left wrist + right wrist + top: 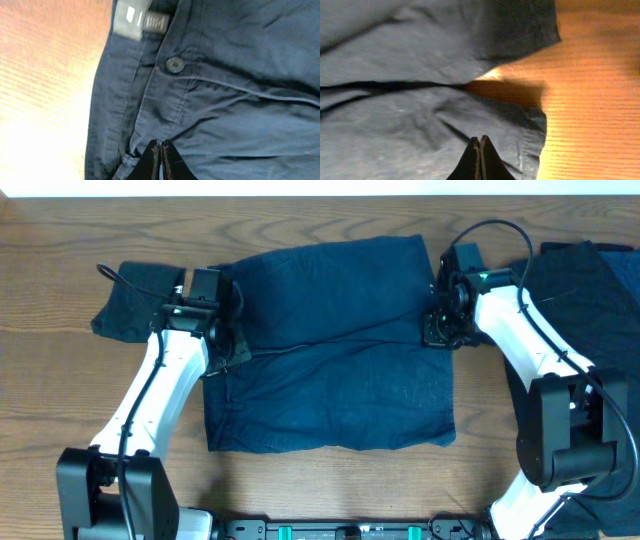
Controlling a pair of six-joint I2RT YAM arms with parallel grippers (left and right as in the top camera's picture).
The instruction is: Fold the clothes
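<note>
The navy garment (330,350) lies flat in the middle of the surface (60,400), with one crease running side to side, so we judge it half-folded at most. Our left pincer (228,340) is closed at its left edge near the button (174,64) and our right pincer (440,320) is closed at its right edge. We cannot tell whether either nips cloth. The black garment (135,305) at far left and the dark garment (590,290) at right look untouched.

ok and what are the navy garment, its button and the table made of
Navy garment: woven, cotton-like twill, matte, judging by stitched seams and soft creases. Button: dark, smooth, slightly glossy, likely plastic. Table: wood or wood-look laminate, with visible grain lines and a light sheen.
</note>
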